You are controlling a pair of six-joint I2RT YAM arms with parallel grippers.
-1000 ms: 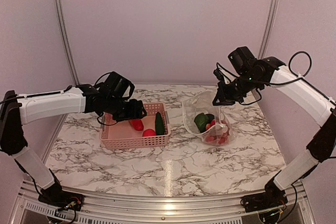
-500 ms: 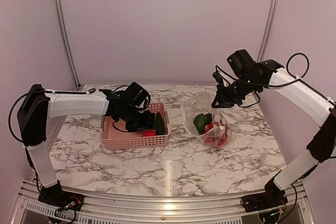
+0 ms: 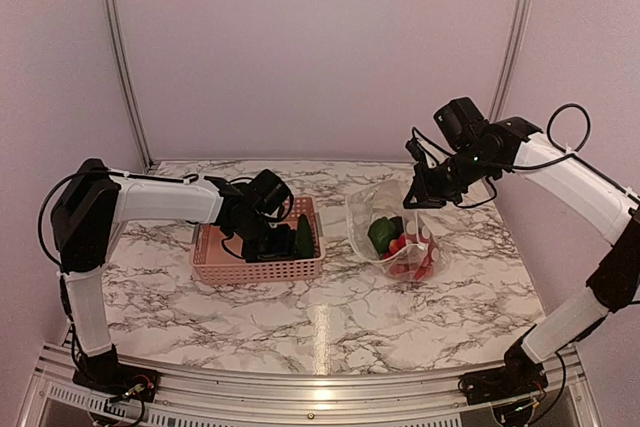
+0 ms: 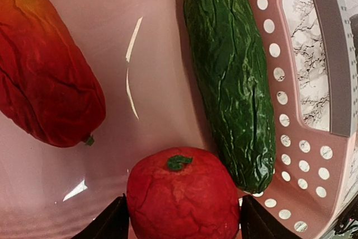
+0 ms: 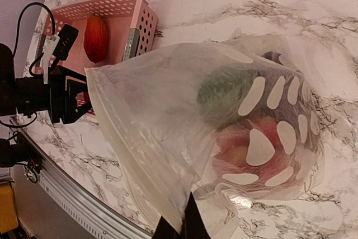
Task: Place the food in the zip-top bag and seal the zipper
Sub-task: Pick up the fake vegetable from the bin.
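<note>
From above, the left claw [image 3: 262, 243] is seen lowered into the pink basket [image 3: 255, 272] on the bench [image 3: 330, 317]. The zip-top bag [image 3: 366, 215] is held up by its rim in the right claw [image 3: 418, 197] — clamped on it — with red and green food [image 3: 400, 244] inside. In the left wrist view, a round red piece [image 4: 183, 197] lies between the parted fingers [image 4: 113, 226], with a green cucumber [image 4: 229, 82] just beside it. In the right wrist view, the zipper [image 5: 120, 144] is seen unsealed — the mouth gapes.

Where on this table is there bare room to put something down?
The wide marble strip in front of the pink basket and the zip-top bag is bare, as is the patch left of the basket. Crowded: inside the basket, where the left gripper sits among food.
</note>
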